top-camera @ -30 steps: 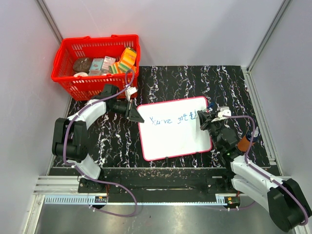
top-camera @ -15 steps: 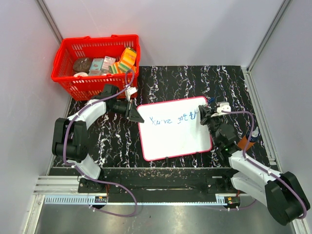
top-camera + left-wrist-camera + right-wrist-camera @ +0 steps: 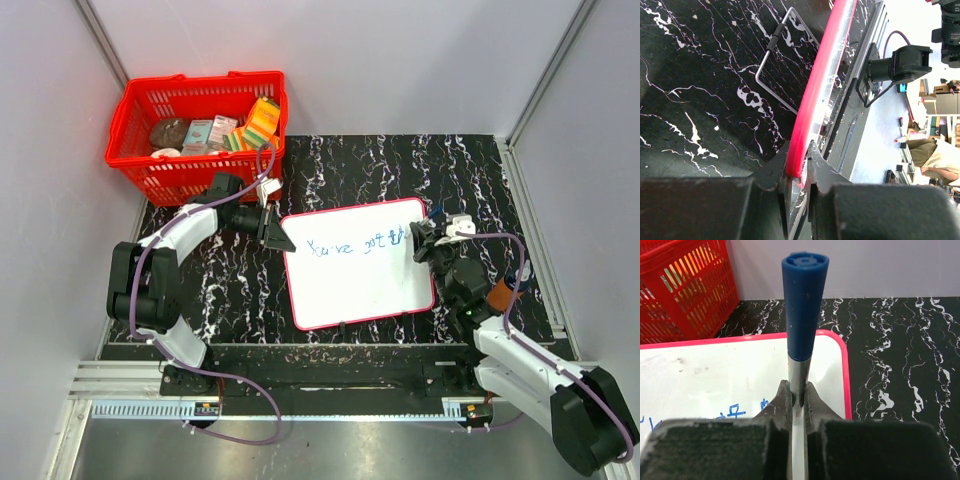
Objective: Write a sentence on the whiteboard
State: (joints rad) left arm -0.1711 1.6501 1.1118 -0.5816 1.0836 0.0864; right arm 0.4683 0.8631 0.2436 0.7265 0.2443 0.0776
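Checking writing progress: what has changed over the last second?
Right jaws, shut on the marker, nudged slightly toward the board's far edge, then partly back at the end of the sentence. Left jaws stayed clamped on the whiteboard edge. Board and basket unmoved.

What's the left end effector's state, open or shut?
Shut on the whiteboard: left end effector pinches its red frame edge.

Black marbled table (image 3: 480, 170) bears whiteboard (image 3: 350, 285), red basket (image 3: 150, 182).
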